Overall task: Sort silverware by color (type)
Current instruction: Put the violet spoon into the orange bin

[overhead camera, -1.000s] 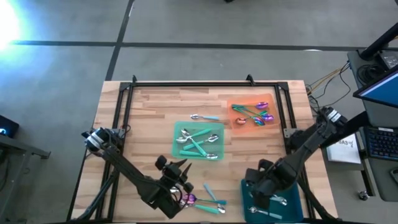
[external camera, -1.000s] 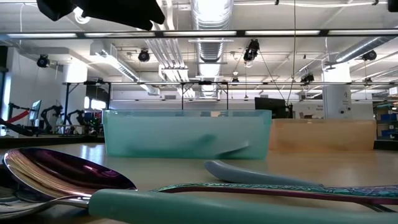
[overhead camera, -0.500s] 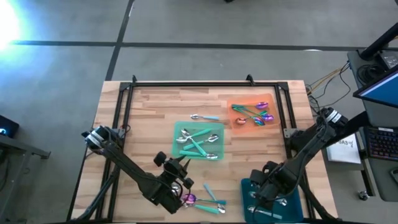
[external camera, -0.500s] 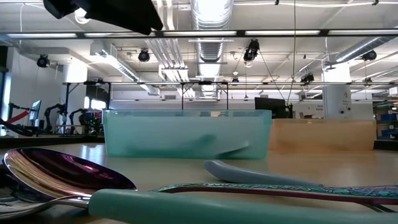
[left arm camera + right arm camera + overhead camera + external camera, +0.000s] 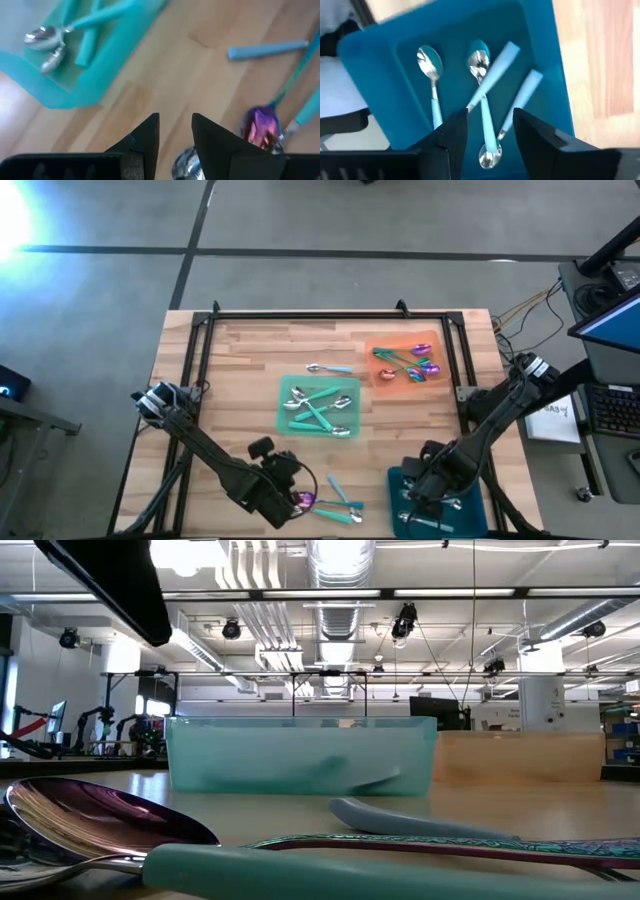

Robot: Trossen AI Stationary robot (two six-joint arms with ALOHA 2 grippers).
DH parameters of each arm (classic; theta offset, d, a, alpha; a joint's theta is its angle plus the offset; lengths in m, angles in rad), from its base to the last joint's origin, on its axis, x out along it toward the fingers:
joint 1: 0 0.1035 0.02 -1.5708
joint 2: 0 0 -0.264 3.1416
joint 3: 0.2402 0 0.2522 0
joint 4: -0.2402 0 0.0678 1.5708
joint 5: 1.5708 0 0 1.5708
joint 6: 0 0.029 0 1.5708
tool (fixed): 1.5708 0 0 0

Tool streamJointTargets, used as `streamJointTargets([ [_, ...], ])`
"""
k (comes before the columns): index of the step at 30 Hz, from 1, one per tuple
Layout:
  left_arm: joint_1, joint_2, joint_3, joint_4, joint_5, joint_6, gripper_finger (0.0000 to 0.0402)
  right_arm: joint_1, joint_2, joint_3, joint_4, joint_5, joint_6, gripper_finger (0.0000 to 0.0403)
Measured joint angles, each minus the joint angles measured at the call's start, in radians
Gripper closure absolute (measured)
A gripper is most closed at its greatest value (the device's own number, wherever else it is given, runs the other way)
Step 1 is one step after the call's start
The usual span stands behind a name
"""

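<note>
The wooden worktop (image 5: 240,360) carries three flat trays. The green tray (image 5: 285,392) sits near the middle and holds several silver spoons (image 5: 318,409) with teal handles, crossed over one another, most lying slantwise to the tray's sides. The orange tray (image 5: 380,377) lies toward the far right corner with a bundle of purple-pink spoons (image 5: 412,364), their shiny heads mostly toward the right edge and their handles slanting back toward the middle. The dark teal tray (image 5: 396,480) sits at the near right corner. In the right wrist view it holds four silver spoons (image 5: 481,60) with pale blue handles, lying in two differing slants, two of them crossing.

A single silver spoon (image 5: 328,368) with a light handle lies on bare wood just beyond the green tray, its long axis along the far edge.

Near the near edge, left of the dark teal tray, a loose cluster lies on the wood: a purple-pink spoon (image 5: 303,500) and teal handles (image 5: 338,496) fanning toward the right.

The left gripper (image 5: 175,131) hovers just over this cluster, its fingers slightly parted and holding nothing. The right gripper (image 5: 490,127) hangs over the dark teal tray, fingers apart and empty.
</note>
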Motion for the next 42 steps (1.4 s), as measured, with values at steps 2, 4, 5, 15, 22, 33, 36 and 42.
streamJointTargets([
  [2, -0.008, 0.000, 0.000, -0.004, 0.017, 0.003, 0.0302, -0.003, 0.000, 0.003, 0.033, 0.023, -0.024, 0.0262],
  [4, -0.020, 0.000, 0.000, -0.013, 0.023, -0.005, 0.0302, -0.006, 0.000, 0.006, 0.075, 0.056, -0.059, 0.0265],
  [5, -0.029, 0.000, 0.000, -0.020, 0.028, -0.016, 0.0302, -0.009, 0.000, 0.007, 0.099, 0.071, -0.082, 0.0266],
  [15, -0.119, 0.000, 0.000, -0.109, 0.036, -0.176, 0.0302, -0.099, 0.030, 0.004, 0.383, 0.264, -0.359, 0.0266],
  [22, -0.158, 0.000, 0.000, -0.107, 0.035, -0.210, 0.0302, -0.152, 0.155, 0.004, 0.614, 0.261, -0.500, 0.0266],
  [33, -0.201, 0.000, 0.000, -0.112, 0.033, -0.232, 0.0302, -0.170, 0.325, 0.003, 0.891, 0.261, -0.626, 0.0266],
  [36, -0.203, 0.000, 0.000, -0.112, 0.033, -0.232, 0.0302, -0.177, 0.371, 0.003, 0.932, 0.262, -0.632, 0.0266],
  [42, -0.205, 0.000, -0.002, -0.111, 0.033, -0.234, 0.0302, -0.183, 0.422, 0.003, 0.964, 0.314, -0.637, 0.0266],
])
